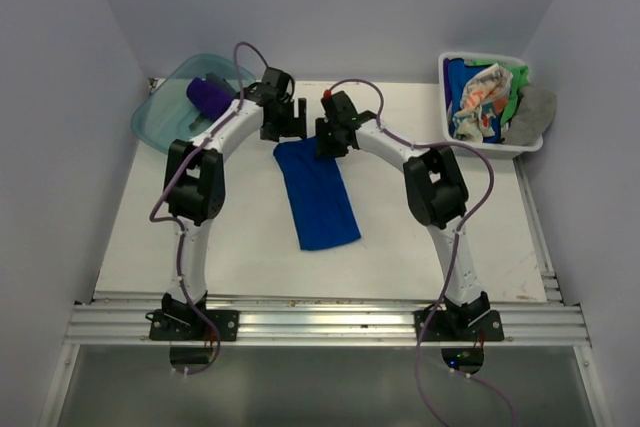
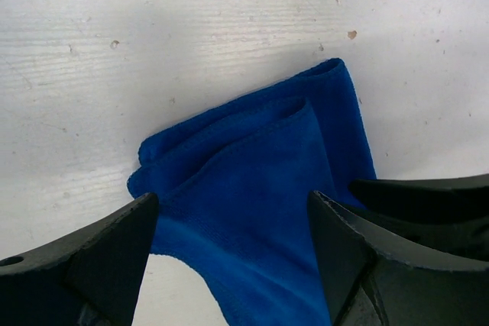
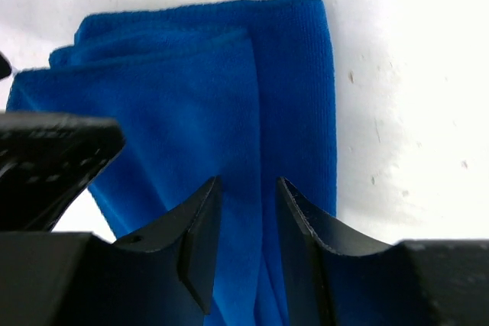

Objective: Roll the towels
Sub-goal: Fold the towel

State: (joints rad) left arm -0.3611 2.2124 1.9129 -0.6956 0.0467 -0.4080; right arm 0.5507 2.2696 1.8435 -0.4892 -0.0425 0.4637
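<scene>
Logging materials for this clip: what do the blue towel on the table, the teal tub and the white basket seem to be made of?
Blue towel: soft matte cloth, perhaps microfibre; a fine nap and stitched hems show. Teal tub: probably plastic, smooth and see-through; the tint lets light through its wall. White basket: apparently rigid plastic, opaque, with a thin even rim.
</scene>
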